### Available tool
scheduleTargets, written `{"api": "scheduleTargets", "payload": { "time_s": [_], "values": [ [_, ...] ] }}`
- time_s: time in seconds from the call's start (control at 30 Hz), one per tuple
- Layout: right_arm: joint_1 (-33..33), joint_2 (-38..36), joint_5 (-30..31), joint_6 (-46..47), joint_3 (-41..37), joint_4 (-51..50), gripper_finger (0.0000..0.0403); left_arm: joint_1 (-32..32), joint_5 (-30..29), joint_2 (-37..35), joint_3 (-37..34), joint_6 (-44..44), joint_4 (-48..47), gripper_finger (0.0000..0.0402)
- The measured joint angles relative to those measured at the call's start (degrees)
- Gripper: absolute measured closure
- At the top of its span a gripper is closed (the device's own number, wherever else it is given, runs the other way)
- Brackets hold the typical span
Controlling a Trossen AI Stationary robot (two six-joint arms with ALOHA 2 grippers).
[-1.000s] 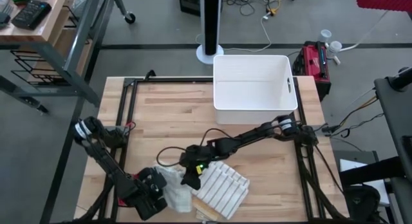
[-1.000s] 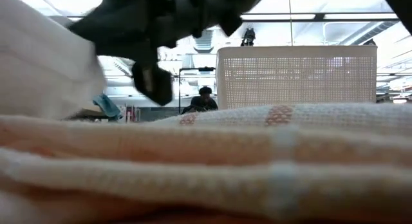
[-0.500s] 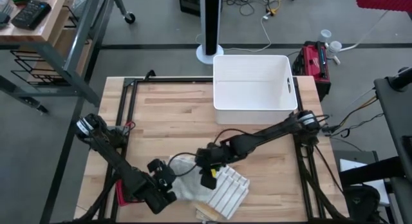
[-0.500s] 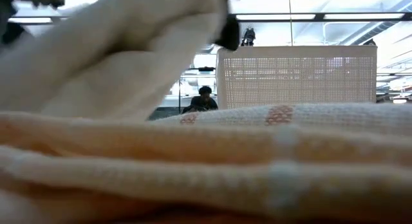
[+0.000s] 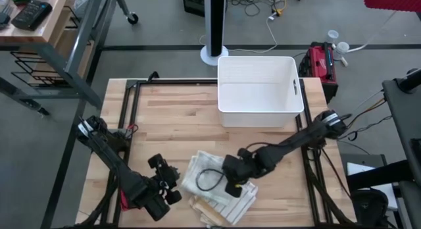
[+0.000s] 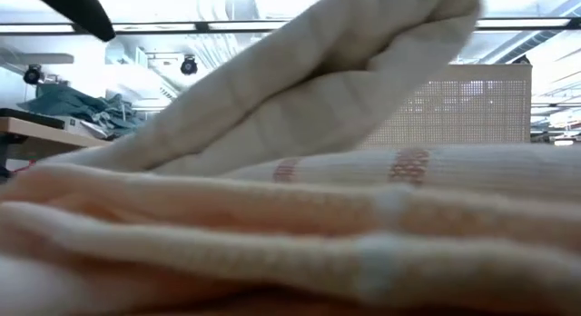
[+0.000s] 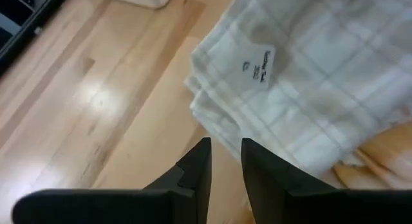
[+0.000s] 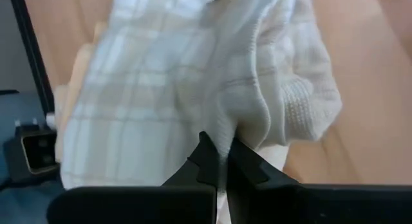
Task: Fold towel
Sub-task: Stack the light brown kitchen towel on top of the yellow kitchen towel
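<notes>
Towel (image 5: pixel 214 183) lies bunched in front of the white bin (image 5: pixel 260 91) — right tool (image 5: pixel 231 187) pinches its fold, mid-fold; left tool (image 5: pixel 172 189) beside it, slightly parted, empty. Next: lay flat, release.

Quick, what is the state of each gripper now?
Left gripper: jaws slightly apart, holding nothing, beside the towel.
Right gripper: shut on the towel's edge.

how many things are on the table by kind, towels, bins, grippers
towels: at least 2, a cream checked towel being folded on top of another near the table's front edge
bins: 1, a white bin at the back of the table
grippers: 2, the right gripper pinching a fold of the towel, the left gripper just beside the towel, holding nothing
total: at least 5
</notes>
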Motion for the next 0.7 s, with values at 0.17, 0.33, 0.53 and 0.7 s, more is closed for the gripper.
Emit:
{"api": "scheduleTargets", "payload": {
  "time_s": [0.17,0.33,0.53,0.7],
  "values": [
    [4.04,-2.83,2.39,7.5,-5.78,1.19,0.0403,0.53,-0.46,0.0,0.77,1.68,-0.35,0.0326],
    [8.28,-5.86,5.34,13.63,-8.61,4.65,0.0403,1.22,-1.92,0.0,0.38,1.7,-0.25,0.0326],
    [12.93,-7.98,7.71,18.5,-9.23,8.97,0.0403,2.65,-2.06,0.0,-0.08,2.42,0.09,0.0326],
    [16.1,-7.55,7.74,23.49,-9.23,9.23,0.0403,3.1,-2.03,0.0,-0.01,3.66,0.41,0.0326]
  ]
}}
